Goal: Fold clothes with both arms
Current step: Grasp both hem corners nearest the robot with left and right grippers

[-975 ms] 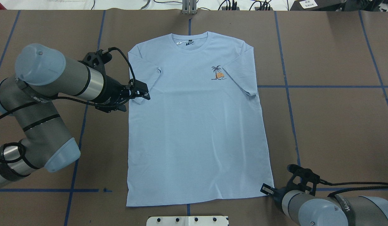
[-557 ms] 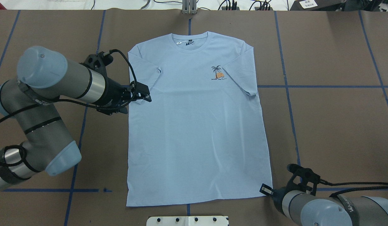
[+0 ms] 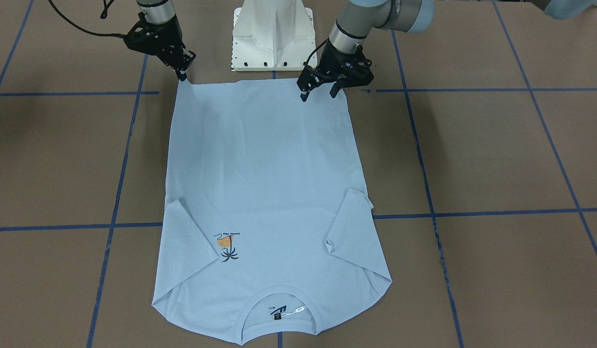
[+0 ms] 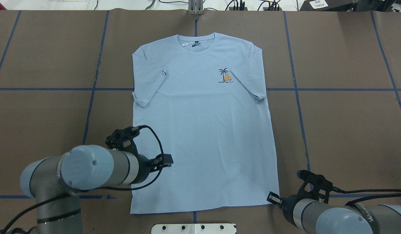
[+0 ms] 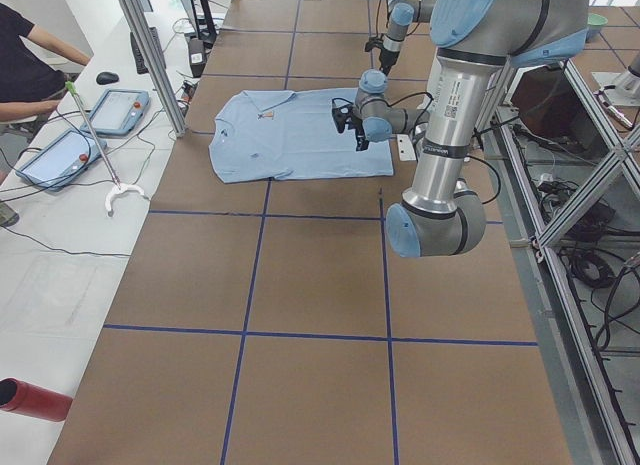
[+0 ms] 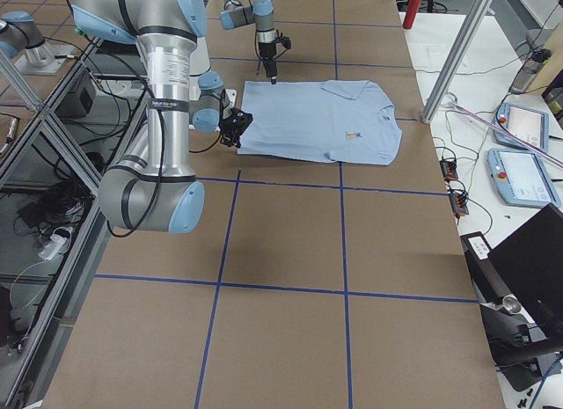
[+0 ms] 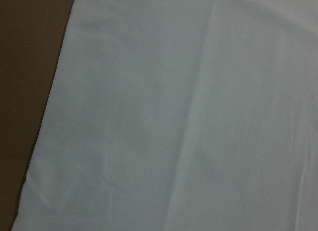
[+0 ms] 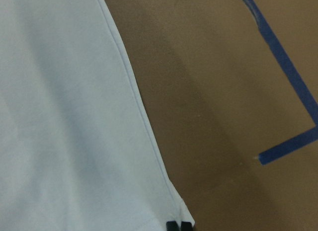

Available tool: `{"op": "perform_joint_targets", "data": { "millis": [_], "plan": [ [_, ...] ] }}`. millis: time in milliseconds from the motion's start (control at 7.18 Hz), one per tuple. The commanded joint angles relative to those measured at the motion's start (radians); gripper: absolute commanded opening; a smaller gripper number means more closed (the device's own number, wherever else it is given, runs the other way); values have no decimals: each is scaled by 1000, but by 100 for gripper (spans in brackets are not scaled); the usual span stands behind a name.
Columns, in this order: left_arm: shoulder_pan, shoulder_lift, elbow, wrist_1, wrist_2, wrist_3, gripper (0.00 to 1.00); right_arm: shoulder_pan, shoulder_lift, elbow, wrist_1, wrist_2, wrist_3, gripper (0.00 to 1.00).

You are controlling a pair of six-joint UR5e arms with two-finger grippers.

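The T-shirt (image 4: 203,130) lies flat and face up at the middle of the table (image 4: 343,136), collar away from the robot, both sleeves turned in over the body, hem nearest the base. The left end effector (image 3: 318,94) has left the left sleeve, where it stood a second ago, and now sits over the hem near the left corner. Its jaws are spread wide and hold nothing. The right end effector (image 3: 182,75) remains at the right hem corner. Its fingers are drawn close together and appear pinched on the cloth, though the wrist view shows only the tips, so the hold is not confirmed. Assessment: sleeve work is finished, and both arms are set up to lift the hem for a fold toward the collar once the left end effector has gripped.
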Motion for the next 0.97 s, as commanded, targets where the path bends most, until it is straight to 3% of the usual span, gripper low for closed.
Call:
{"op": "perform_joint_targets", "data": {
  "millis": [0,278,835],
  "plan": [
    [108,128,-87,54,37,-119,99,-28,-4,9,0,-4,13,0],
    [140,167,-83,59,42,-122,97,-46,-6,17,0,-5,15,0],
    [163,169,-55,59,42,-124,82,-46,-23,20,0,-10,15,0]
  ]
}}
